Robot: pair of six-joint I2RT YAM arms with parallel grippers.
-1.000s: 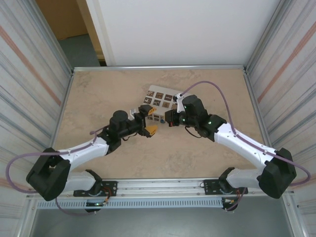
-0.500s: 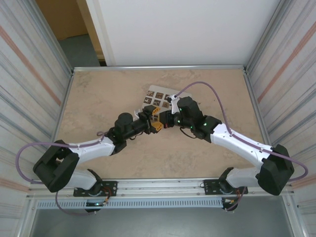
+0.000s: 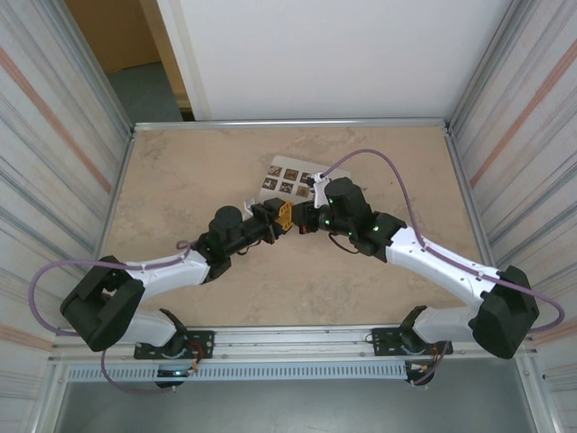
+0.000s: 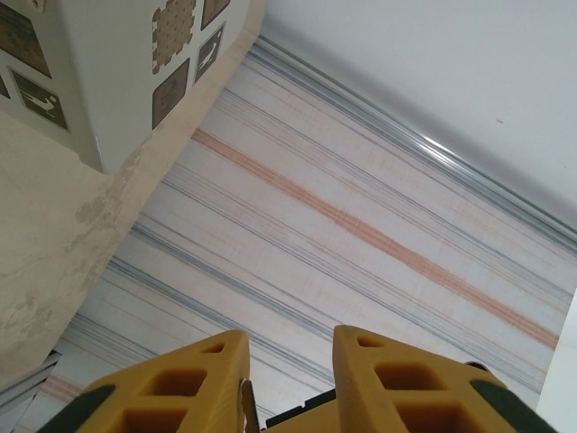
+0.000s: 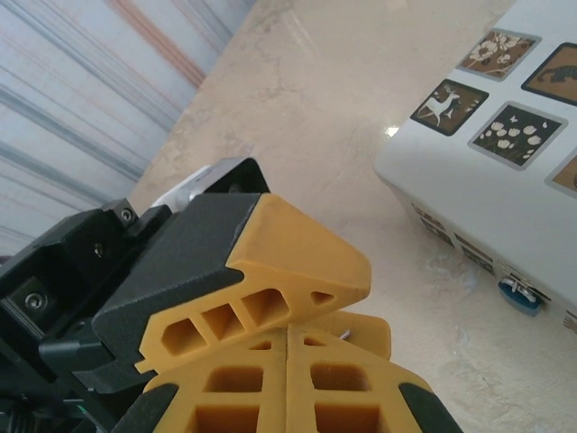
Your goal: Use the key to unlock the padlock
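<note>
From above, the two arms reach in from the near edge of the tabletop point(image 3: 180, 180) and meet at its middle. The left end effector point(image 3: 283, 216) and the right end effector point(image 3: 297, 222) are tip to tip, touching or very nearly so.

In the right wrist view, the right end effector point(image 5: 288, 347) is closed, its two yellow fingers pressed flat together. Whether anything is pinched between them cannot be told. One yellow finger point(image 5: 302, 262) of the left end effector lies directly over those tips.

In the left wrist view, the left end effector point(image 4: 290, 341) is partly open. A narrow gap stands between its fingers, and the striped wall shows through it.

Just beyond the tips sits the white box point(image 3: 293, 179) with its dark patterned squares. The padlock point(image 5: 521, 295), tiny and blue with a silvery shackle, hangs from the metal clasp on the box's near side, apart from both end effectors.
</note>
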